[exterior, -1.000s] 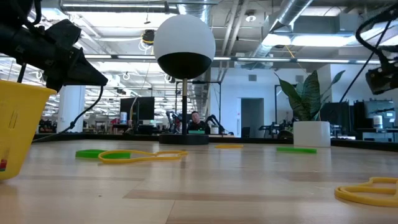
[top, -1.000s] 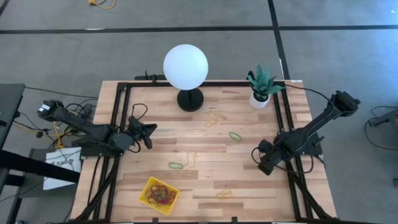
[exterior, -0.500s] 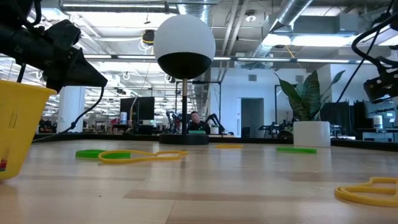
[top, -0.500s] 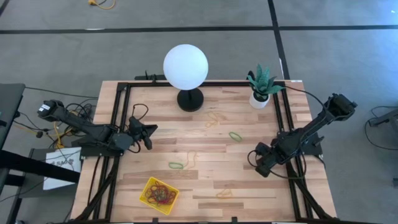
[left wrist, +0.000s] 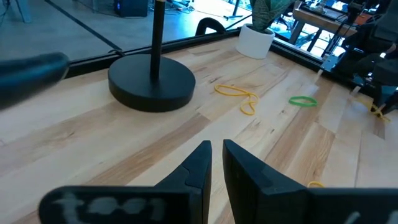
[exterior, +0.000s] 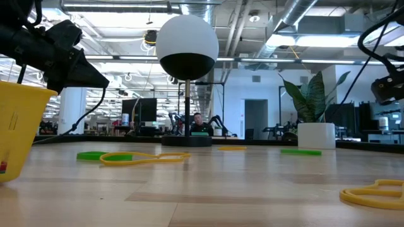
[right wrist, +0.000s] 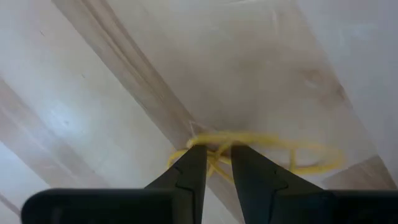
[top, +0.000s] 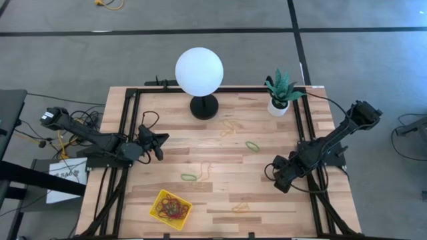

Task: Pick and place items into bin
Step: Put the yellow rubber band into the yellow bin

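Approach phase: right gripper (top: 280,183) over table's right side, fingers nearly closed, nothing between them. Target, limp yellow rubber-band loop (right wrist: 261,152), lies just beyond tips. Recommend: open wider, straddle strand, descend to wood. Shallow yellow plastic bin (top: 171,209) sits near-left. Left gripper (top: 160,143) waits at left, fingers nearly closed, empty.

The table (top: 267,200) is pale blond wood in striped planks, framed in black. At about 7 o'clock sits the bright yellow bin (top: 157,208), its heap of bands (top: 172,208) mostly red with, perhaps, some yellow. Loose green bands (top: 252,145) lie near 2 and 8 o'clock; a yellow band (right wrist: 261,149) is tangled. The lamp (top: 199,71) has a white globe on a black base; the plant (top: 281,85) is green in a white pot.
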`<act>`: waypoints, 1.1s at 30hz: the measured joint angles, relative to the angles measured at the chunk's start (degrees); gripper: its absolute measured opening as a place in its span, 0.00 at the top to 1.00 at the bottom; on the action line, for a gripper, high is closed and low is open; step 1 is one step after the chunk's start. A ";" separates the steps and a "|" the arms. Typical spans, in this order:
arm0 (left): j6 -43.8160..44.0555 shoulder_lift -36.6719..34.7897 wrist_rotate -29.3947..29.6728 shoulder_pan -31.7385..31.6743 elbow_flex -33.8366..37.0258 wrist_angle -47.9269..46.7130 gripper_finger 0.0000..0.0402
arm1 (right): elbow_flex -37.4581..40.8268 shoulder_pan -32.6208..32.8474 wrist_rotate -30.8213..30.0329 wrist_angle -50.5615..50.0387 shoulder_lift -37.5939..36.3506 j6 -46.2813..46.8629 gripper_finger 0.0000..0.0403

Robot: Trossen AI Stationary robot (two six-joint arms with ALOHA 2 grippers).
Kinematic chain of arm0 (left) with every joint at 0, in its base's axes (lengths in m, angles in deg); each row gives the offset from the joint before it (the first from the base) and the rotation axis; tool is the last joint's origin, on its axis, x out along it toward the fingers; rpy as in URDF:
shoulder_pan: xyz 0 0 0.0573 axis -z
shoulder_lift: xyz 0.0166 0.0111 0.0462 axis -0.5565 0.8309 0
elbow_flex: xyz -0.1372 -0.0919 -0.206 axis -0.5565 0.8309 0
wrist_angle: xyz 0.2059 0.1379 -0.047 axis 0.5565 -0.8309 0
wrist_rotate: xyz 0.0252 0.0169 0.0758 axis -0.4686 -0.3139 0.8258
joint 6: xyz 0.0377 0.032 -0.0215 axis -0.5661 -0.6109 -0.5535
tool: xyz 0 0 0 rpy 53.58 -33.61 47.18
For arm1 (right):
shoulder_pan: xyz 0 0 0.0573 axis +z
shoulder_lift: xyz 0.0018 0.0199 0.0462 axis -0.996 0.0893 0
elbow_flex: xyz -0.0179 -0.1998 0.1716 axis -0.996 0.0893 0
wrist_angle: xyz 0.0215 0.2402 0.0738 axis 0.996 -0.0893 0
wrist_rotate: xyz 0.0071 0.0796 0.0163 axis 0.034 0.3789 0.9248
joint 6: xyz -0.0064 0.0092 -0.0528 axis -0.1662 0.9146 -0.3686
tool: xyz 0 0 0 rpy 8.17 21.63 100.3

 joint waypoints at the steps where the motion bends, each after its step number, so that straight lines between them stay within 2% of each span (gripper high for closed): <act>1: 0.01 0.01 0.02 0.00 0.00 0.01 0.93 | -0.06 0.00 0.09 0.29 0.49 -0.39 0.83; 12: -0.01 0.00 0.07 0.00 0.00 0.03 0.93 | -0.34 0.16 0.34 0.18 3.12 1.15 0.84; 18: -0.03 0.02 0.31 -0.02 0.00 0.02 0.93 | -0.21 0.82 -0.80 1.16 3.03 -2.02 0.97; 22: -0.03 -0.01 0.31 -0.01 0.00 0.02 0.93 | -0.56 1.39 -4.19 3.71 2.47 -3.68 0.98; 25: -0.01 -0.01 0.36 -0.02 0.00 0.06 0.93 | -3.80 2.09 -11.34 16.90 1.76 -7.51 1.00; 28: -0.01 -0.01 1.45 -0.02 0.00 -0.17 0.93 | -4.60 4.13 -18.29 32.88 1.15 -19.69 1.00; 31: 0.18 0.36 2.47 -0.02 0.00 0.18 0.93 | -5.09 4.16 -20.92 53.73 1.78 -33.38 1.00; 33: 0.37 0.50 2.54 -0.02 0.00 0.24 0.93 | -5.06 3.62 -21.20 63.09 3.33 -40.82 1.00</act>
